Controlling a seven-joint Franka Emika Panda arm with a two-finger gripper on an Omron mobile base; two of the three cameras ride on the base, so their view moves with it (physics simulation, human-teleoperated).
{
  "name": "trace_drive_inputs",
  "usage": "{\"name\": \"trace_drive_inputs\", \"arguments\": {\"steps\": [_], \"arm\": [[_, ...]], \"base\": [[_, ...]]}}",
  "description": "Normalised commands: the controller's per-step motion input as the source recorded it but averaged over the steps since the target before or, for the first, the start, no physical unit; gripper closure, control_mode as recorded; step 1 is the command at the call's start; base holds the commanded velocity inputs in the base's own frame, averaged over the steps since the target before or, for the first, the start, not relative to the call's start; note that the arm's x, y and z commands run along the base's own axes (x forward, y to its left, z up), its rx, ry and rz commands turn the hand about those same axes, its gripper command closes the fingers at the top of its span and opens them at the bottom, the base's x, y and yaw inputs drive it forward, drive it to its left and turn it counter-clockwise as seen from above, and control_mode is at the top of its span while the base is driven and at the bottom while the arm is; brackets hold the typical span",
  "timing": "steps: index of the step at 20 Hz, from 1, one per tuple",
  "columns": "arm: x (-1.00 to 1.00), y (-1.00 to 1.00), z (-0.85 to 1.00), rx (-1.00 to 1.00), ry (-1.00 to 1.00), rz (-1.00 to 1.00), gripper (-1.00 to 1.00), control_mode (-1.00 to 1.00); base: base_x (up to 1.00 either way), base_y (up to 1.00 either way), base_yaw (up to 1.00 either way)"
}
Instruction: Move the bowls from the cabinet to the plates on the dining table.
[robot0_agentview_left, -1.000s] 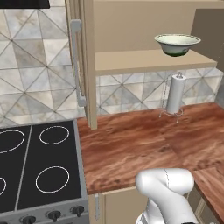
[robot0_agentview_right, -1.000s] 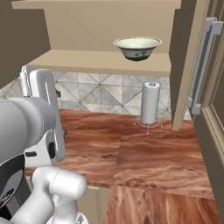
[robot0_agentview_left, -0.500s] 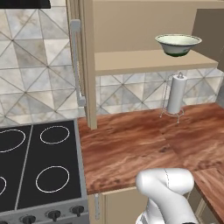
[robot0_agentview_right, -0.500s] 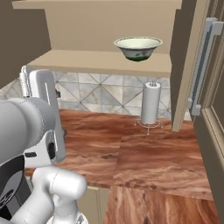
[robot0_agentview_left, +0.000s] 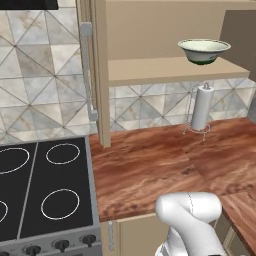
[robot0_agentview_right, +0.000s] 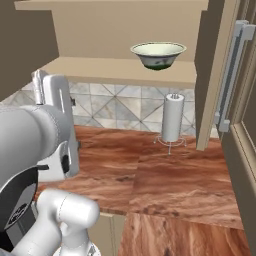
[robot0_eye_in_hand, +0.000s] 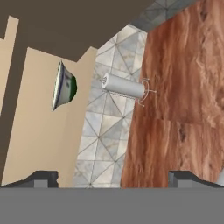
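Item: pale green-white bowl (robot0_agentview_left: 204, 50), ceramic; sits on the cabinet (robot0_agentview_right: 125, 70) shelf, above the paper-towel roll (robot0_agentview_right: 172, 118). You should treat it as rigid, glazed-slick, breakable. Take it by the rim, one finger inside; wall thickness is hard to judge from here. Fingers (robot0_eye_in_hand: 42, 178): spread wide, holding nothing

Pale green-white bowl (robot0_agentview_left: 204, 50), tan cabinet (robot0_agentview_left: 170, 71)

Even, soft lighting; sharp, glare-free render
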Motion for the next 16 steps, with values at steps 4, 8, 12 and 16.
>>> {"name": "trace_drive_inputs", "arguments": {"steps": [4, 8, 12, 16], "arm": [[0.10, 0.17, 0.02, 0.00, -0.08, -0.12, -1.00, -1.00], [0.23, 0.03, 0.00, 0.00, -0.03, -0.13, -1.00, -1.00], [0.26, 0.00, 0.02, 0.02, 0.00, -0.13, -1.00, -1.00], [0.19, 0.00, 0.11, 0.01, -0.01, -0.11, -1.00, -1.00]], "base": [[0.00, 0.00, 0.00], [0.00, 0.00, 0.00], [0.00, 0.00, 0.00], [0.00, 0.00, 0.00]]}}
